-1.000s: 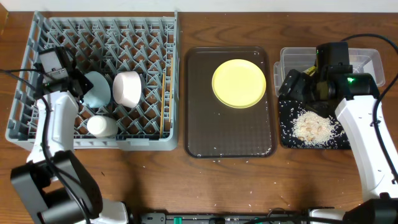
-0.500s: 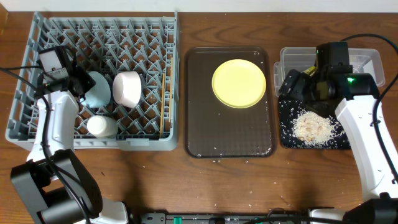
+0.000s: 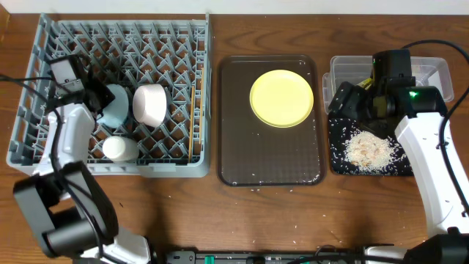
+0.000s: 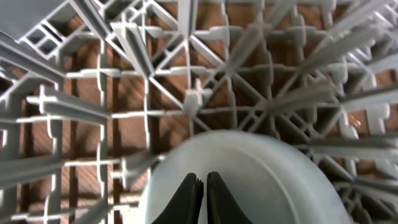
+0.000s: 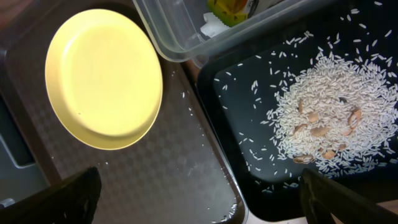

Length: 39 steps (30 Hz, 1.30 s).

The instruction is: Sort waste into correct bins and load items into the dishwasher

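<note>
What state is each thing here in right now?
Left fingers: shut
Right fingers: open, empty
Light-blue bowl: on edge in dish rack
White bowl: racked, on its side
White cup: racked
Yellow plate: flat on brown tray, unracked
Rice: heaped in black tray
Clear tub: holds wrapper

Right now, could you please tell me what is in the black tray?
White rice, heaped with a few tan pieces, lies in the black tray. Overhead, the right arm hides its top edge.

I see bare tray (image 3: 271,158) all round the yellow plate (image 3: 282,98); in the rack (image 3: 110,170), pegs (image 4: 199,99) and the light-blue bowl (image 3: 117,108) hem my left gripper (image 4: 204,177).
</note>
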Available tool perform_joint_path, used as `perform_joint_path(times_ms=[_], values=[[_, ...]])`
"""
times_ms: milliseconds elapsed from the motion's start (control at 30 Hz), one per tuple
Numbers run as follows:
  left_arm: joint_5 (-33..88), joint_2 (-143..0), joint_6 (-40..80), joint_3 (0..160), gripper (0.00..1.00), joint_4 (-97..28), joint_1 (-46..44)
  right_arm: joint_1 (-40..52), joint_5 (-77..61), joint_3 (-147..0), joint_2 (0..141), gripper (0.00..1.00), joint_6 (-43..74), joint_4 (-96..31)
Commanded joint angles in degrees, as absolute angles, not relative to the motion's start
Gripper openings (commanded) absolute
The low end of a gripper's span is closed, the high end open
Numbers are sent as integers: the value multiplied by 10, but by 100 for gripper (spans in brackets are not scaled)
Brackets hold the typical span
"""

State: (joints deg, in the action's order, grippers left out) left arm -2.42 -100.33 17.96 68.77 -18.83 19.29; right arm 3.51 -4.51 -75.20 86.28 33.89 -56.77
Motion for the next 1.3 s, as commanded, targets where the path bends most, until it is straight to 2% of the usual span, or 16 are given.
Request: perform_joint_path(times_ms=[0, 467, 533, 667, 833, 867, 900, 933, 1033, 1133, 1267], values=[[-18, -1006, 172, 685, 8, -170, 193, 31, -46, -753, 854, 99, 342, -568], [-2, -985, 160, 698, 9, -137, 193, 31, -46, -753, 854, 99, 342, -568], [-2, -969, 150, 704, 13, -138, 193, 31, -46, -753, 854, 99, 342, -568], [-1, -910, 148, 705, 16, -150, 193, 31, -46, -753, 854, 99, 342, -568], [86, -805, 149, 705, 40, -229, 188, 31, -46, -753, 854, 99, 342, -568], [114, -788, 149, 705, 56, -246, 186, 31, -46, -753, 854, 99, 342, -568], [152, -769, 149, 705, 65, -270, 183, 31, -46, -753, 854, 99, 342, -568], [204, -746, 149, 705, 69, -304, 177, 31, -46, -753, 854, 99, 342, -568], [302, -713, 148, 705, 75, -366, 159, 31, -46, -753, 854, 99, 342, -568], [388, -701, 115, 705, 75, -405, 112, 31, -46, -753, 854, 99, 342, -568], [357, -703, 79, 705, 71, -440, 1, 31, -46, -753, 854, 99, 342, -568]])
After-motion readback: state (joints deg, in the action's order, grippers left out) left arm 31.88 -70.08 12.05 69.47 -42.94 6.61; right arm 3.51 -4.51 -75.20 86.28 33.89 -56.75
